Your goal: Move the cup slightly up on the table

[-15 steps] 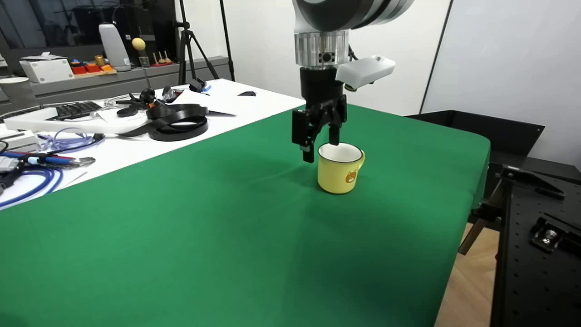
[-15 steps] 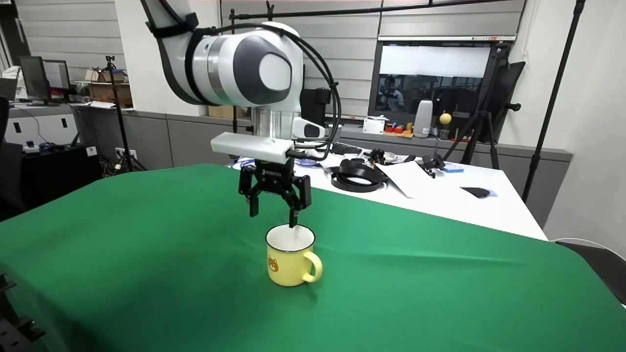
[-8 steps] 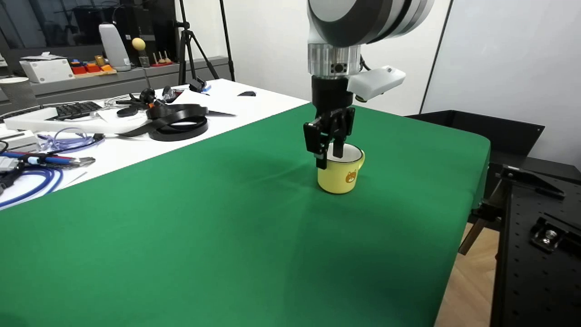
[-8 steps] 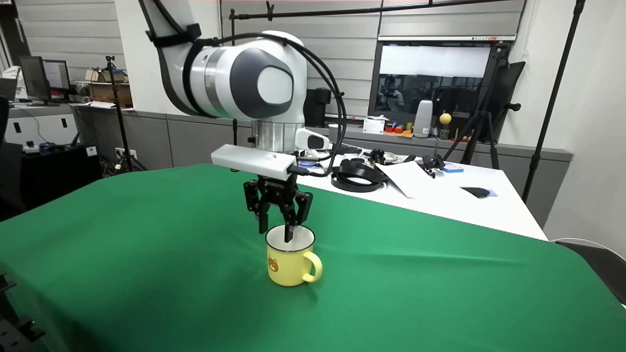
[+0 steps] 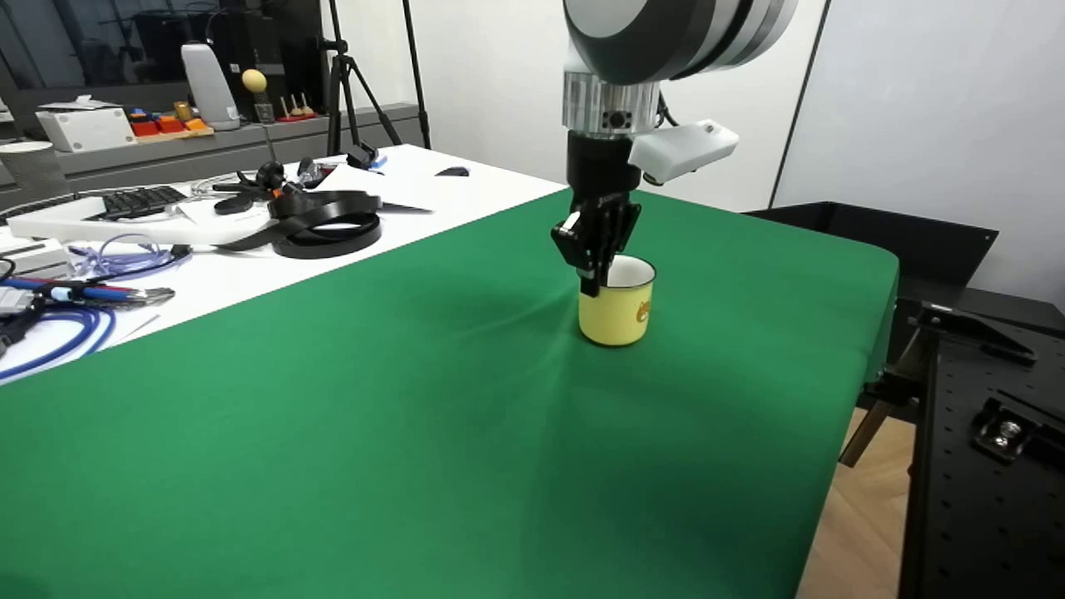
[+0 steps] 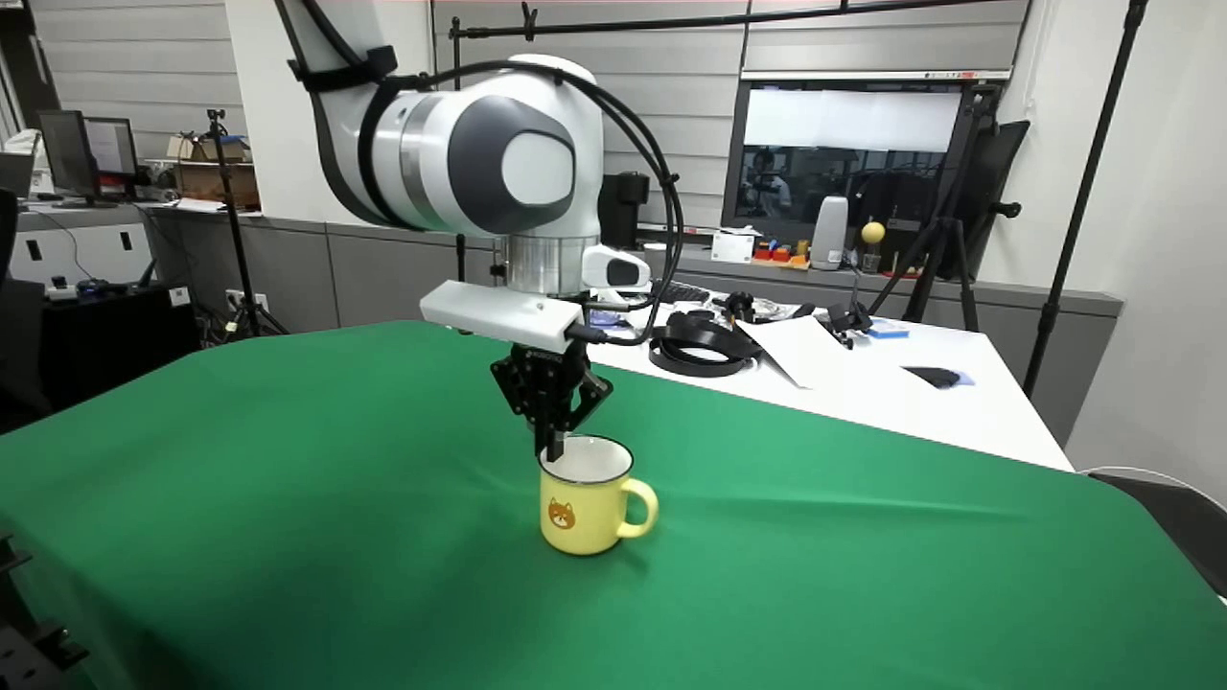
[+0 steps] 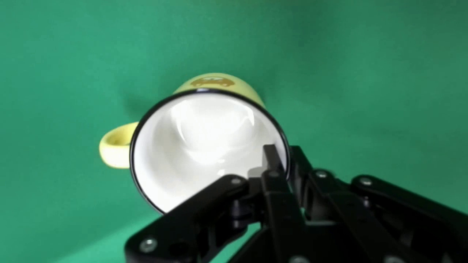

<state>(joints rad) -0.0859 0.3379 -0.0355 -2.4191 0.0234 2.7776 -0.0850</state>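
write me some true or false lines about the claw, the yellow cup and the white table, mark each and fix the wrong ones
1. The claw is shut on the cup. True.
2. One finger is inside the cup, the other outside. True.
3. The cup is yellow inside. False: it is white inside.
4. A coiled black band lies on the white table. True.
5. The cup lies on its side. False: it is upright.
6. The cup shows a blue fish. False: it shows a brown animal face.
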